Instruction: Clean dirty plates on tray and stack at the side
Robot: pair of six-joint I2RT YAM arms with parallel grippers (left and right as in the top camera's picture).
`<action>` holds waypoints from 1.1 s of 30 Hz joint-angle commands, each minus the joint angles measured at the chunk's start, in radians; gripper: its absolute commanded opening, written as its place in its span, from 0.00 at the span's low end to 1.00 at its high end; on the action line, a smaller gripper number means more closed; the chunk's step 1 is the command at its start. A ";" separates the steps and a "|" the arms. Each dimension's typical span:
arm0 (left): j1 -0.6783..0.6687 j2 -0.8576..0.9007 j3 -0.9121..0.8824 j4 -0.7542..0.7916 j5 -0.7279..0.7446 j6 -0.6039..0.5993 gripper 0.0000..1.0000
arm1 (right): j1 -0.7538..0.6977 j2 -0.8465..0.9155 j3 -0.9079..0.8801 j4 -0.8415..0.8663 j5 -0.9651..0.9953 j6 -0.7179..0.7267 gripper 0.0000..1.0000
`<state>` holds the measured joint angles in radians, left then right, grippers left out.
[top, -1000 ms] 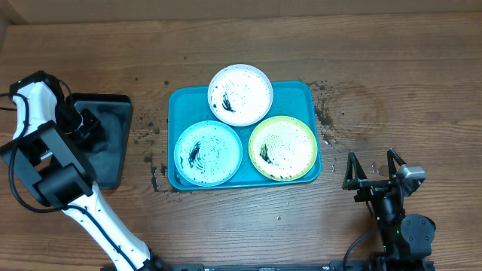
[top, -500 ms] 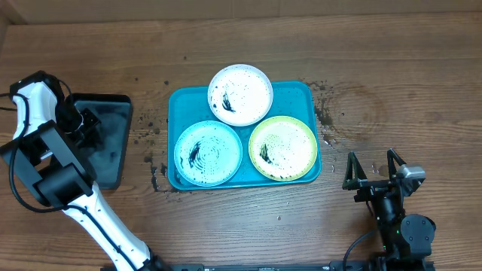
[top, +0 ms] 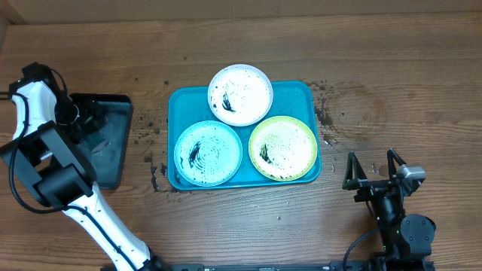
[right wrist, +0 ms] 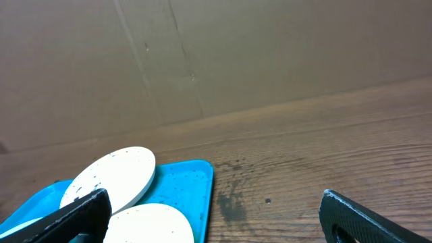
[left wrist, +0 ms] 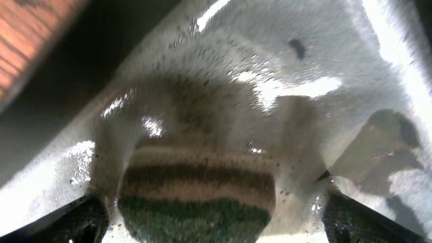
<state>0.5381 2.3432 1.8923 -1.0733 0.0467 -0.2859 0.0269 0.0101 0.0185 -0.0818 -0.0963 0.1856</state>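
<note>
Three speckled plates lie on the teal tray (top: 298, 93): a white plate (top: 240, 94) at the back overlapping the rim, a light blue plate (top: 207, 153) front left, a yellow-green plate (top: 282, 147) front right. My left gripper (top: 86, 120) hangs over a black tray (top: 109, 154) far to their left. In the left wrist view, the left gripper (left wrist: 212, 219) stands open around a striped green and beige sponge (left wrist: 196, 192) lying on the wet tray floor (left wrist: 304, 67). My right gripper (top: 374, 175) is open and empty at the front right; the right wrist view shows it (right wrist: 216, 219) facing the tray (right wrist: 185, 185) and the white plate (right wrist: 111, 177).
Dark crumbs and wet stains mark the wood left of the teal tray (top: 154, 162) and right of it (top: 325, 113). A cardboard wall (right wrist: 216, 54) closes the far side of the table.
My left gripper has opened over the black tray and shifted slightly toward the back. The plates and the right arm have not moved.
</note>
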 commanded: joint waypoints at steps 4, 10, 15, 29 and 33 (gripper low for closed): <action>-0.002 0.021 -0.006 0.035 0.021 0.010 0.61 | 0.006 -0.007 -0.011 0.005 0.010 -0.003 1.00; -0.002 0.021 -0.006 0.026 0.021 0.010 0.04 | 0.006 -0.007 -0.011 0.005 0.010 -0.003 1.00; -0.002 0.021 -0.006 -0.026 0.022 0.009 0.55 | 0.006 -0.007 -0.011 0.005 0.010 -0.003 1.00; -0.002 0.021 -0.006 -0.221 0.024 0.010 0.28 | 0.006 -0.007 -0.011 0.005 0.010 -0.003 1.00; -0.002 0.021 -0.006 -0.231 0.024 0.013 0.04 | 0.006 -0.007 -0.011 0.005 0.010 -0.003 1.00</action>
<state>0.5381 2.3482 1.8900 -1.2964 0.0639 -0.2798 0.0269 0.0101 0.0185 -0.0822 -0.0963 0.1856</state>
